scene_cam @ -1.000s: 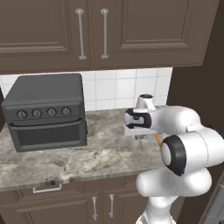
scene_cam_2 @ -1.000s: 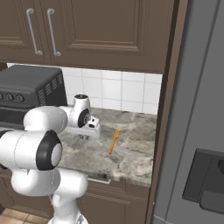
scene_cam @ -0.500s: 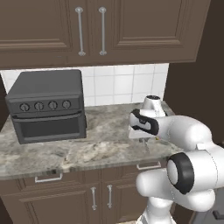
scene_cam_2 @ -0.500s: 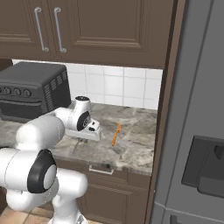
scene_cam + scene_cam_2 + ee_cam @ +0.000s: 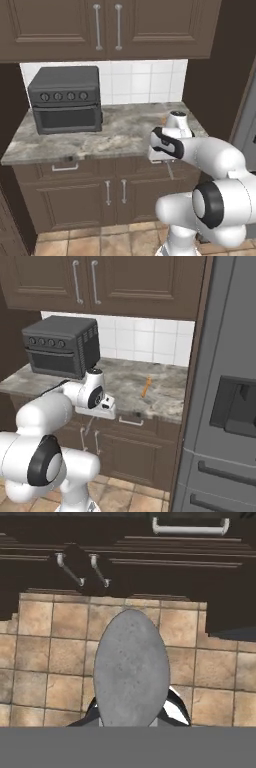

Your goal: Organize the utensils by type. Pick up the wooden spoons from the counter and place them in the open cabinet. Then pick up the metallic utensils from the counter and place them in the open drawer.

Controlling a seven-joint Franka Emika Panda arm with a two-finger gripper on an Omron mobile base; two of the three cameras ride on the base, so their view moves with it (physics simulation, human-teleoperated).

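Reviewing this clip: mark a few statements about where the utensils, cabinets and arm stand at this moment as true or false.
1. The fingers hold a grey spoon. True.
2. The wall cabinets above the counter stand open. False: their doors are shut in both base views.
3. An orange utensil lies on the counter, apart from the toaster oven. True.
4. The grey spoon hangs over the middle of the counter. False: it is out in front of the counter's edge, with the tiled floor below it.
5. The toaster oven sits on the floor. False: it stands on the counter.
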